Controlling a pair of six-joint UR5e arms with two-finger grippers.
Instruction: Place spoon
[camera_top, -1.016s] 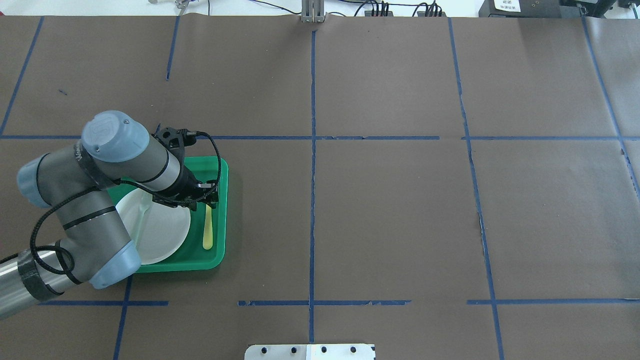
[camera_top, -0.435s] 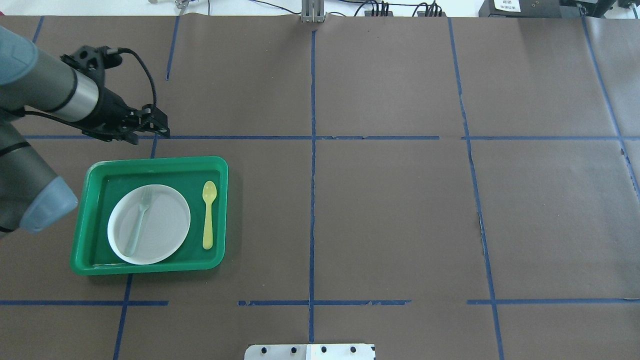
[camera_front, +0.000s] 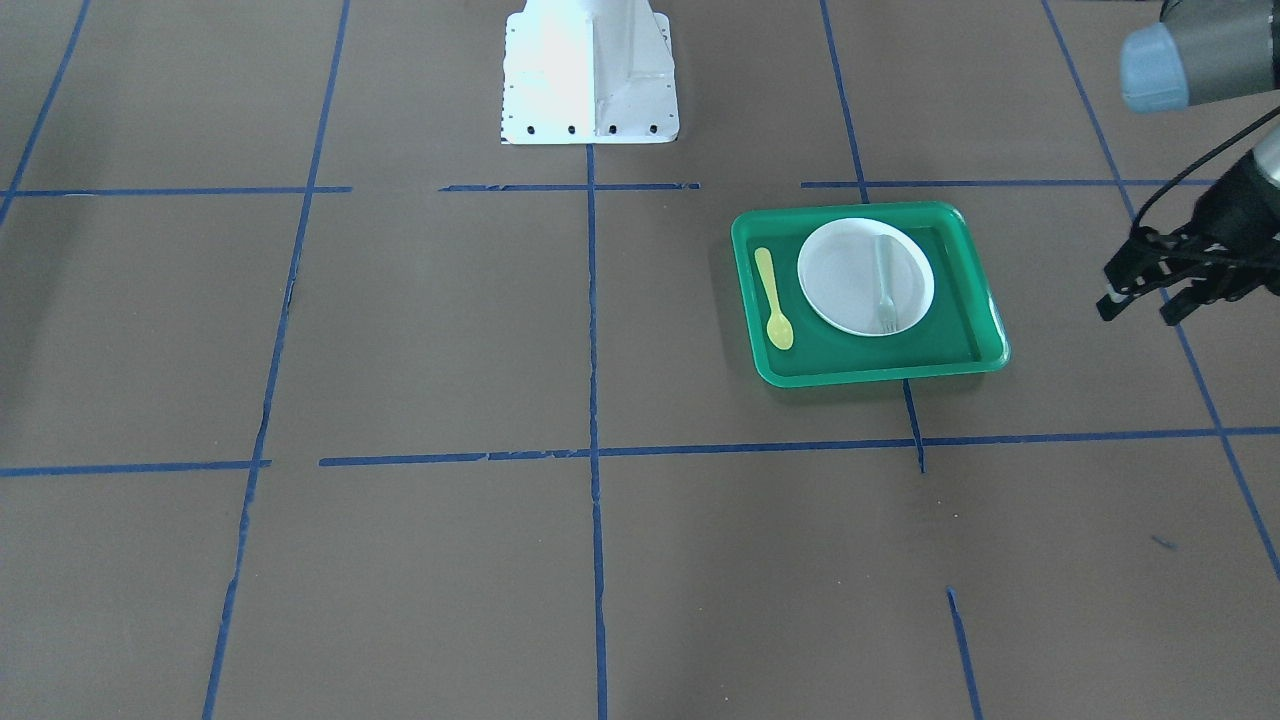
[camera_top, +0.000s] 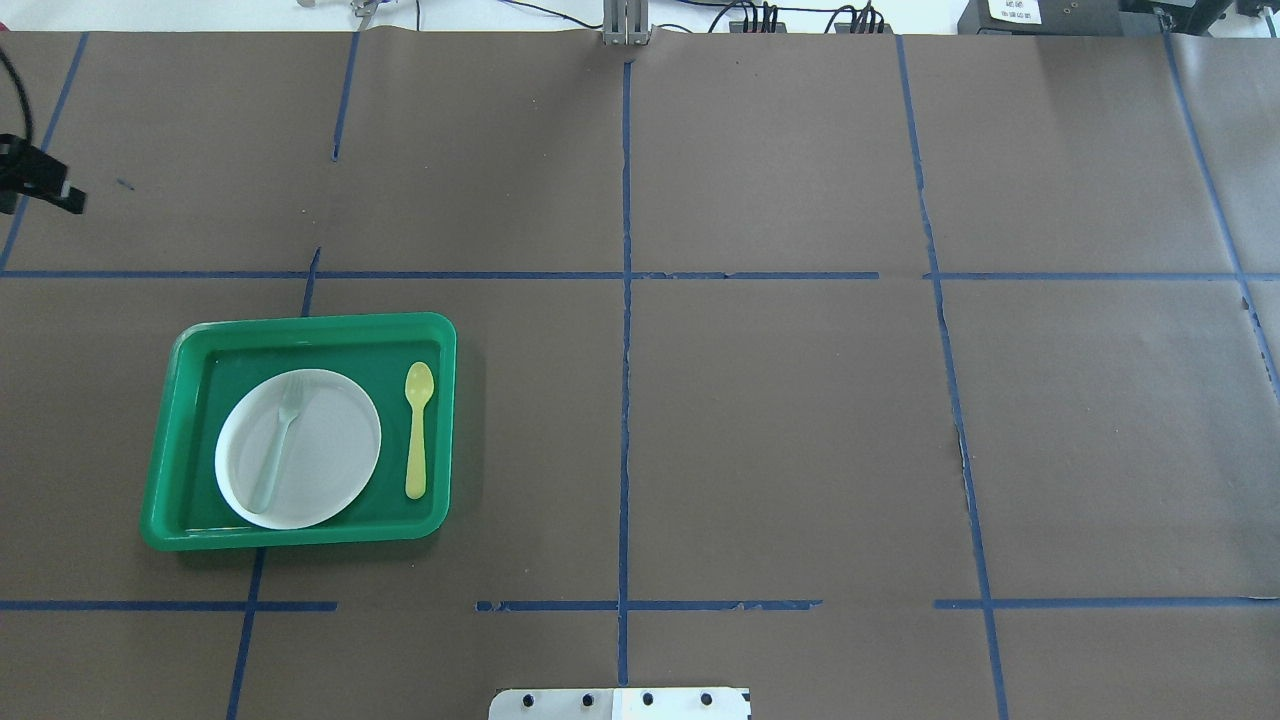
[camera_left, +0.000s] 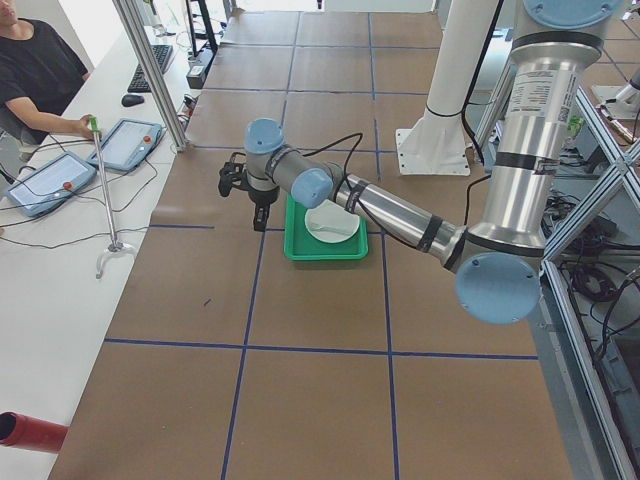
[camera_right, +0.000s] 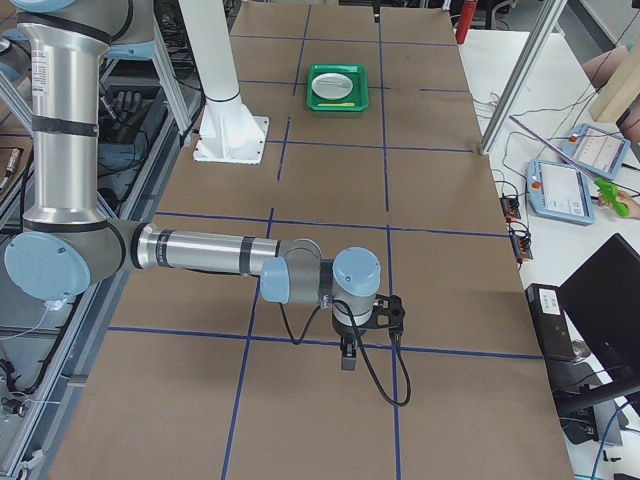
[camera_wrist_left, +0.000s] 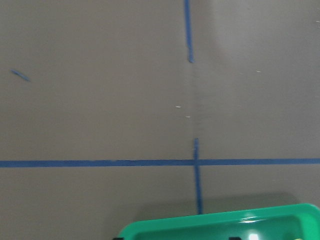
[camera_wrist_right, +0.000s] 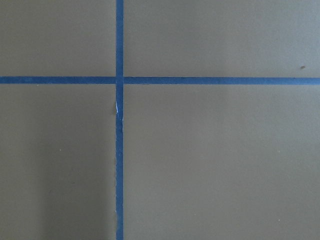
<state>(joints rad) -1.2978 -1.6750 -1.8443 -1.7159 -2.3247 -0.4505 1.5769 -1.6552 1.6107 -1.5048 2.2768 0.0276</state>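
The small yellow plastic spoon (camera_top: 418, 430) lies in the green plastic tray (camera_top: 320, 323) beside the round white plate (camera_top: 340, 440). The left pincer (camera_front: 1140, 303) hangs well apart, spread and empty; placing looks done, retreat next.

No legible text anywhere, seemingly.

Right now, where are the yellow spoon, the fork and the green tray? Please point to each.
yellow spoon (camera_top: 416, 445), overhead view, middle of its handle.
fork (camera_top: 277, 450), overhead view, on its handle.
green tray (camera_top: 330, 327), overhead view, on its far rim.
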